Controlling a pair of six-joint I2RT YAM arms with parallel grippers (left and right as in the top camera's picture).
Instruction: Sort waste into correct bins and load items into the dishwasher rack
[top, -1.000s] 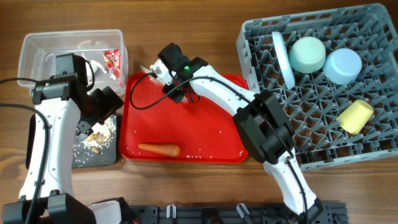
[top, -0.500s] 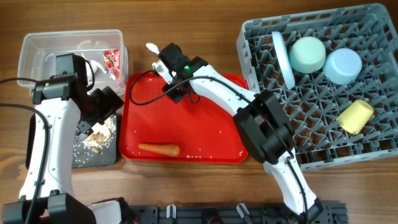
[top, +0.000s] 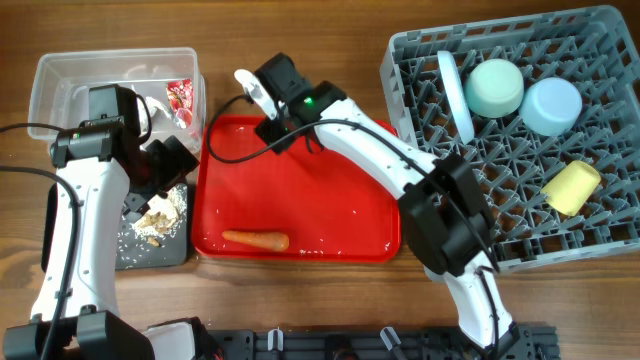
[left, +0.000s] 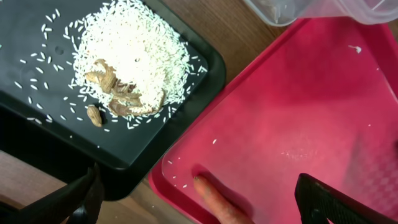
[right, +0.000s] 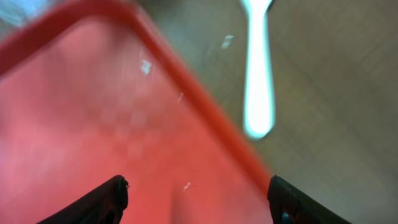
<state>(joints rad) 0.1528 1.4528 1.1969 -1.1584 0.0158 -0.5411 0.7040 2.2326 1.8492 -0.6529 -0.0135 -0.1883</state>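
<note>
**Rack Nearly Loaded; Spoon and Carrot Remain**

4 dishes, a light blue plate (top: 455, 95), pale mint-green bowl (top: 495, 87), light blue bowl (top: 552, 105) and small yellow cup (top: 571, 187), sit in the large grey plastic dishwasher rack (top: 392, 70). A crumpled white napkin (top: 158, 103) and red-and-white wrapper (top: 181, 97) lie in the clear plastic tub (top: 50, 75), and beige food scraps (left: 118, 93) in the shallow black tray (left: 37, 124). Left to do: the orange carrot (top: 255, 240) on the red serving tray (top: 300, 190), and the white plastic spoon (right: 258, 68) on the wooden bench (top: 330, 40) just beyond that tray's rim. The right fingers (right: 112, 196) and left fingers (left: 78, 199) are spread wide, empty.

Two bowls (top: 495, 88) (top: 552, 105), two bins (top: 110, 55) (top: 165, 250), one carrot (top: 255, 240).
</note>
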